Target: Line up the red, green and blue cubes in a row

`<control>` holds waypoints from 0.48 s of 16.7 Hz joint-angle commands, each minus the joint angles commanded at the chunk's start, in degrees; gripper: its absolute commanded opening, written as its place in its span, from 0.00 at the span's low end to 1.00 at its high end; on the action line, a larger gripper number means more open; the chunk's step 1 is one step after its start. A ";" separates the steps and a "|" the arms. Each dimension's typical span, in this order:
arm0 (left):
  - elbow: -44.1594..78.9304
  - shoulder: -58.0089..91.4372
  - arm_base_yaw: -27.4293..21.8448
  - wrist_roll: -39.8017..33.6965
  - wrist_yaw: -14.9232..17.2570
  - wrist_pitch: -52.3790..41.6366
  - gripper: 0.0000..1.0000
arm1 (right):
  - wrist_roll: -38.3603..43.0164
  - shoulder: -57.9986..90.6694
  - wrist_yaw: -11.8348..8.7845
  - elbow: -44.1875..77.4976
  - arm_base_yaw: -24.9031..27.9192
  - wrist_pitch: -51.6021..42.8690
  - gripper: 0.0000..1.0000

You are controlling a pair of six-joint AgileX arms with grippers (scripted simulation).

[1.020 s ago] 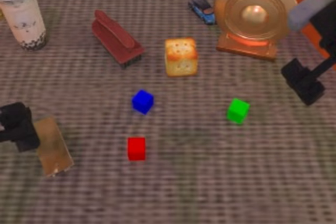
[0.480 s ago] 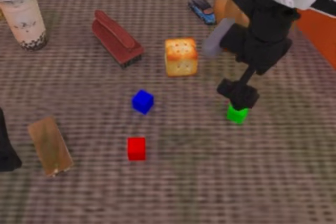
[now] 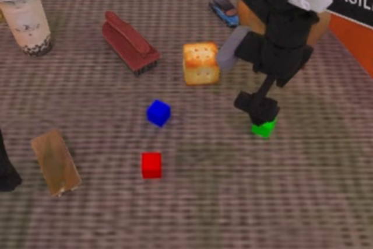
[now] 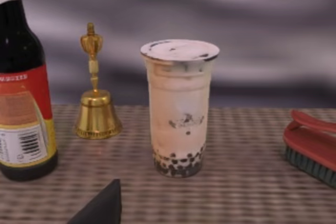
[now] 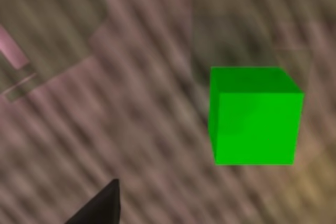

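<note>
right pincer [image 3: 257,109] over green cube [image 3: 263,127], finger state unclear; left pincer [image 3: 7,173] parked at left edge.

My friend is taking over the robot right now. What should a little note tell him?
Right gripper: just above the green cube, right of the table's middle; no grasp visible.
Left gripper: parked at the table's left edge.
Blue cube sits near the middle, with the red cube a little nearer the front edge.
Done: nothing lined up yet; the cubes form a triangle.
Left: probably grip green, bring it beside the others, then straighten all three into a row.
</note>
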 joint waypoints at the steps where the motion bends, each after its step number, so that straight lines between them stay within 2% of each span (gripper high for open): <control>1: 0.00 0.00 0.00 0.00 0.00 0.00 1.00 | -0.04 0.06 0.00 -0.18 0.05 0.19 1.00; 8: 0.00 0.00 0.00 0.00 0.00 0.00 1.00 | 0.06 4.02 0.04 -9.08 0.33 13.49 1.00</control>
